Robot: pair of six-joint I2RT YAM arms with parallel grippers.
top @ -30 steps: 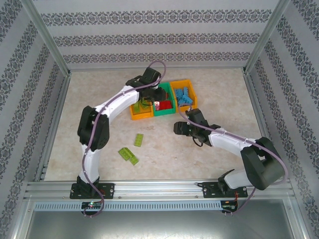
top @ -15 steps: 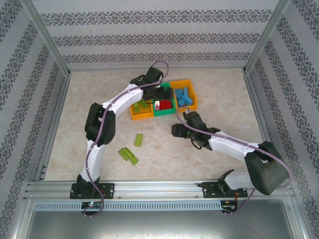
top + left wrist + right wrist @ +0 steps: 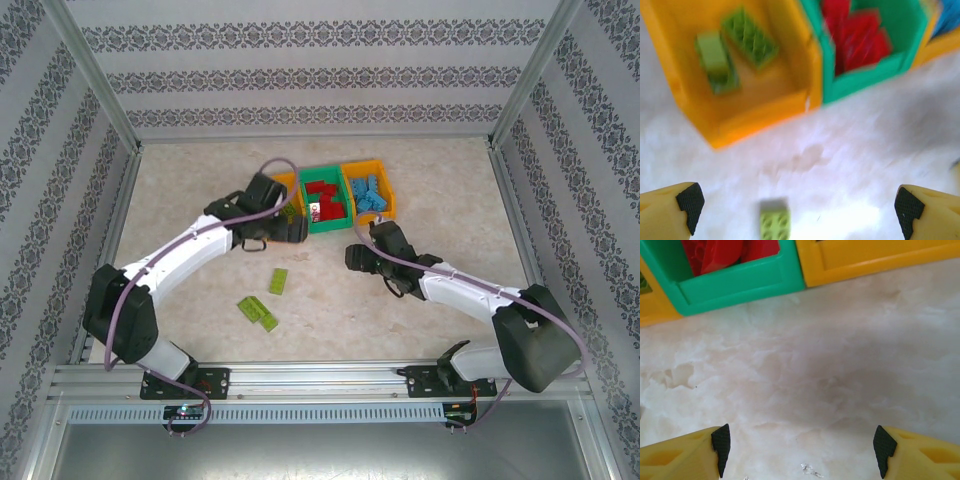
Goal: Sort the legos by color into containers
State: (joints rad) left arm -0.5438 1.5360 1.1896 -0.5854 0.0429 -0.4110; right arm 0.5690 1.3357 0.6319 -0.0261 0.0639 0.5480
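Pale marbled counter (image 3: 440, 190) — three bins in a row at upper centre: left orange bin (image 3: 755, 117) holding lime bricks (image 3: 747, 37), green bin (image 3: 740, 282) holding red bricks (image 3: 860, 35), right orange bin (image 3: 875, 260) holding blue bricks (image 3: 370, 192). Left claw (image 3: 797, 205) and right claw (image 3: 802, 442) both gape wide, empty. Loose lime bricks (image 3: 278, 281) lie lower left of centre.

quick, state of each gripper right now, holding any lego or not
Left gripper: open, holding nothing.
Right gripper: open, holding nothing.
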